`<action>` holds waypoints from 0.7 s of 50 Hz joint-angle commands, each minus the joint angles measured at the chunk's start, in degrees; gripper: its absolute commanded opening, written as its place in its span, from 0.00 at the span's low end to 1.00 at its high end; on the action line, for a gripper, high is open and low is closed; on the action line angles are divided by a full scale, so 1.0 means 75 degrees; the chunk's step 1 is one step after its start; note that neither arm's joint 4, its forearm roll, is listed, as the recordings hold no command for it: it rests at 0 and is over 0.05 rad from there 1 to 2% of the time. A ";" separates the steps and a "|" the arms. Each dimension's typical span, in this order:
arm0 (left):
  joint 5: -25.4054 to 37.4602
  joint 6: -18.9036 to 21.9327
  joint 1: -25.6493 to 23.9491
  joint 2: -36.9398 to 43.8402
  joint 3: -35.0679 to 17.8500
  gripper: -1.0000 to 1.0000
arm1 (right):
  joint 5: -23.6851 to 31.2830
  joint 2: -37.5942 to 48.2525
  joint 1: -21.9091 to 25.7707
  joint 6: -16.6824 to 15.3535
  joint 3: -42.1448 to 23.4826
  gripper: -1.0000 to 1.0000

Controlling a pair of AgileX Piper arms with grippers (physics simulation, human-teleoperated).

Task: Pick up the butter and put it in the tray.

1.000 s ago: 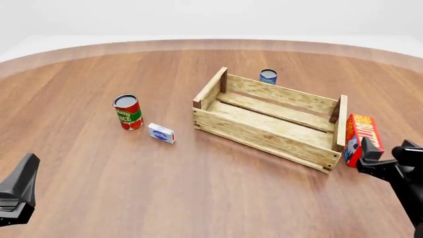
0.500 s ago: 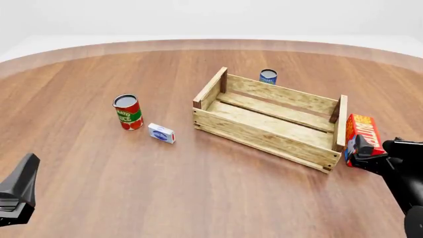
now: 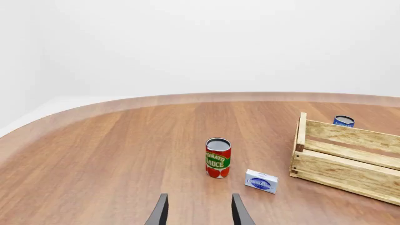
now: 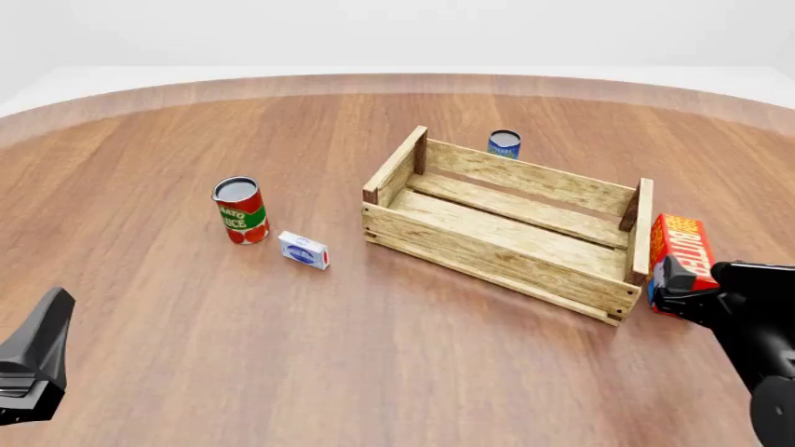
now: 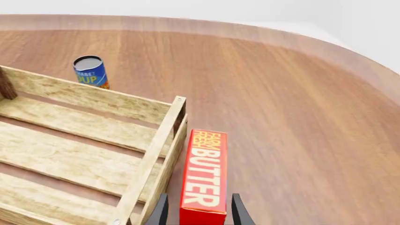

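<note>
The red-orange rectangular butter carton with white lettering (image 4: 682,249) stands on edge on the brown wooden desk (image 4: 410,363), just beside the right end wall of the large open-topped tray of pale wooden slats (image 4: 497,256), outside it. The right hand (image 4: 683,291) sits at the near end of the carton. In the right wrist view its two dark fingers (image 5: 160,211) stand either side of the carton's near end (image 5: 205,178), close to its faces; whether they press on it cannot be told.

The left hand (image 3: 198,213) hovers low over the near left part of the desk, its fingers apart with nothing between them.

A red-and-green tomato sauce can (image 4: 240,210) stands upright left of the tray, with a small white-and-blue box (image 4: 303,250) lying near it, between the can and the tray. A small blue can (image 4: 504,143) stands just beyond the tray's far wall.
</note>
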 commanded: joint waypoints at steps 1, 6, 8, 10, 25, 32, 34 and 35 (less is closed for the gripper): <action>0.0000 0.0000 0.0000 0.0000 0.0000 1.00 | 0.0000 0.0305 -0.0021 0.0010 -0.0126 1.00; 0.0000 0.0000 0.0000 0.0000 0.0000 1.00 | 0.0000 0.0414 -0.0024 0.0012 -0.0164 1.00; 0.0000 0.0000 0.0000 0.0000 0.0000 1.00 | 0.0002 0.0491 -0.0041 0.0001 -0.0191 1.00; 0.0000 0.0000 0.0000 0.0000 0.0000 1.00 | 0.0001 0.0552 -0.0058 0.0005 -0.0211 1.00; 0.0000 0.0000 0.0000 0.0000 0.0000 1.00 | 0.0001 0.0898 -0.0122 0.0068 -0.0342 1.00; 0.0000 0.0000 0.0000 0.0000 0.0000 1.00 | 0.0001 0.1212 -0.0142 0.0082 -0.0491 1.00; 0.0000 0.0000 0.0000 0.0000 0.0000 1.00 | 0.0001 0.1323 -0.0141 0.0098 -0.0549 1.00; 0.0000 0.0000 0.0000 0.0000 0.0000 1.00 | 0.0001 0.1369 -0.0145 0.0118 -0.0570 1.00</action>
